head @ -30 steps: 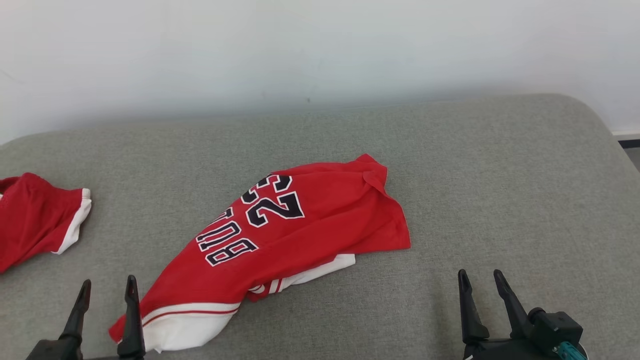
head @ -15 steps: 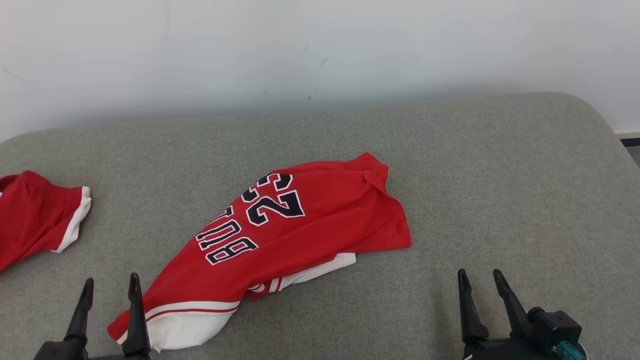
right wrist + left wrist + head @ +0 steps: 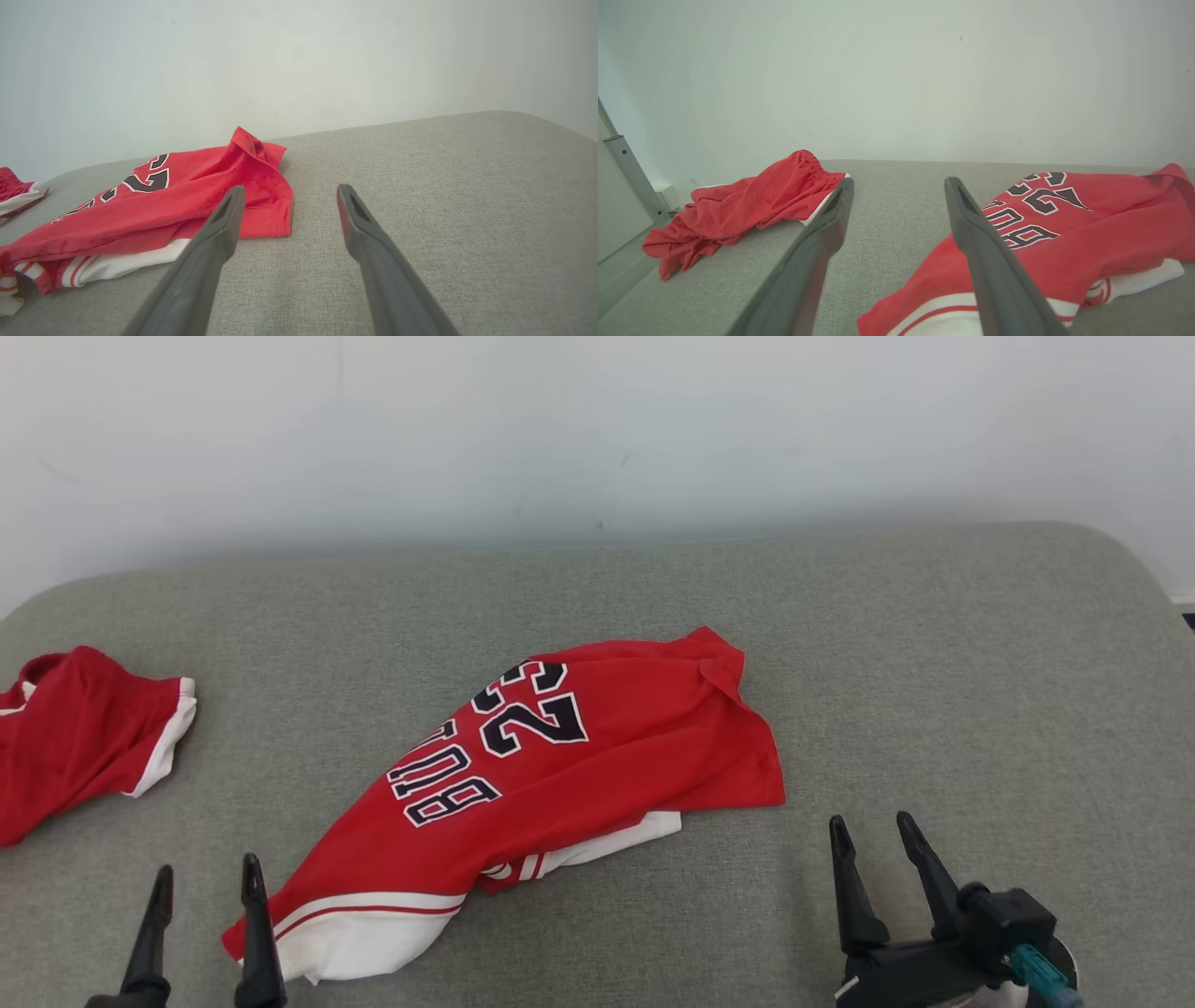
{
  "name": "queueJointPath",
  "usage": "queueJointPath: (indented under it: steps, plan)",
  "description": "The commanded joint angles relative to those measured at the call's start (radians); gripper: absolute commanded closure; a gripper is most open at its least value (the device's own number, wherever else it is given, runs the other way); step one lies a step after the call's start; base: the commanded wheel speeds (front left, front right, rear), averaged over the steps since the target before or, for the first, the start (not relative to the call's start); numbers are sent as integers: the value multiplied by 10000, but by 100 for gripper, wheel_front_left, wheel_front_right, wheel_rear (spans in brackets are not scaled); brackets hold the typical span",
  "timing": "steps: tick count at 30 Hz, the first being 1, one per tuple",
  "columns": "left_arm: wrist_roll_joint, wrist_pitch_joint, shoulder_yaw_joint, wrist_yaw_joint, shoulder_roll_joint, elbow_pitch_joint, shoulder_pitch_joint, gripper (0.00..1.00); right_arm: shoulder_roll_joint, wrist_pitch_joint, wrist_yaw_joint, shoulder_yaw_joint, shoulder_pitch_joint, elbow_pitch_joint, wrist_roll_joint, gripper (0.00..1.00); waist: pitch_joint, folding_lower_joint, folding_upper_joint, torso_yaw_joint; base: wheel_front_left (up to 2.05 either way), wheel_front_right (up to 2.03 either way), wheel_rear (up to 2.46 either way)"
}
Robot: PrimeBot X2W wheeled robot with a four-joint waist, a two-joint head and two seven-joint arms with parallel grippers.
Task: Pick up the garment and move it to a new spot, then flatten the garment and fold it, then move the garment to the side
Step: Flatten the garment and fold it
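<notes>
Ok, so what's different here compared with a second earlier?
The head camera shifted, sliding the whole scene slightly right. Against the jersey, the right gripper edged forward and closer to its right corner. Nothing was grasped or released: both grippers stay open, the left gripper beside the hem. Jersey and red shorts lie unchanged on the grey cushion.

i see a plain pale wall (image 3: 597, 420), evenly lit, with a few small scuffs. below it, a grey woven cushion surface (image 3: 934, 663) with rounded corners. a grey metal post (image 3: 630, 177) stands at far left.
</notes>
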Motion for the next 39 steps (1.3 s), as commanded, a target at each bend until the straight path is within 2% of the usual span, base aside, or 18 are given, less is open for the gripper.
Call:
queueJointPath:
  steps: [1, 9, 18, 25, 30, 31, 32, 33, 36, 39]
  plan:
    - [75, -34, 93, -100, -110, 63, 168, 0, 23, -9, -22, 98, -165, 100, -185, 0, -49, 0, 1, 90, 0, 0, 0]
    - [551, -36, 393, -632, -693, 248, 58, 0, -579, -9, -22, 749, -1581, 1276, -449, 0, 5, 0, 1, 631, 0, 0, 0]
    - [856, -36, 606, -1171, -1124, 408, -396, 0, -1361, -9, -22, 1002, -3513, 3727, -213, 0, 641, 0, 1, 1332, 0, 0, 0]
    - [1027, -37, 648, -1372, -1306, 443, -632, 0, -1548, -9, -22, 888, -4250, 5319, -7, 0, 992, 0, 1, 1693, 0, 0, 0]
    - [1134, -35, 769, -1441, -1397, 376, -712, 0, -1348, -9, -22, 752, -4224, 5962, 80, 0, 1096, 0, 1, 1718, 0, 0, 0]
    - [1147, -35, 795, -1453, -1408, 402, -737, 0, -1314, -9, -22, 754, -4221, 6071, 86, 50, 1108, 0, 1, 1701, 0, 0, 0]
    - [1164, -37, 819, -1471, -1420, 427, -761, 0, -1261, -10, -22, 764, -4248, 6035, 131, 63, 1109, 0, 1, 1673, 0, 0, 0]
    - [1175, -37, 824, -1479, -1433, 429, -775, 0, -1231, -9, -22, 737, -4230, 6025, 172, 100, 1098, 0, 1, 1639, 0, 0, 0]
    - [1195, -37, 867, -1512, -1460, 448, -762, 0, -1171, -9, -22, 715, -4069, 6044, 225, 100, 1035, 0, 1, 1524, 0, 0, 0]
    - [1211, -35, 940, -1523, -1471, 482, -723, 0, -1200, -9, -22, 564, -3916, 5513, 247, 100, 923, 0, 1, 1381, 0, 0, 0]
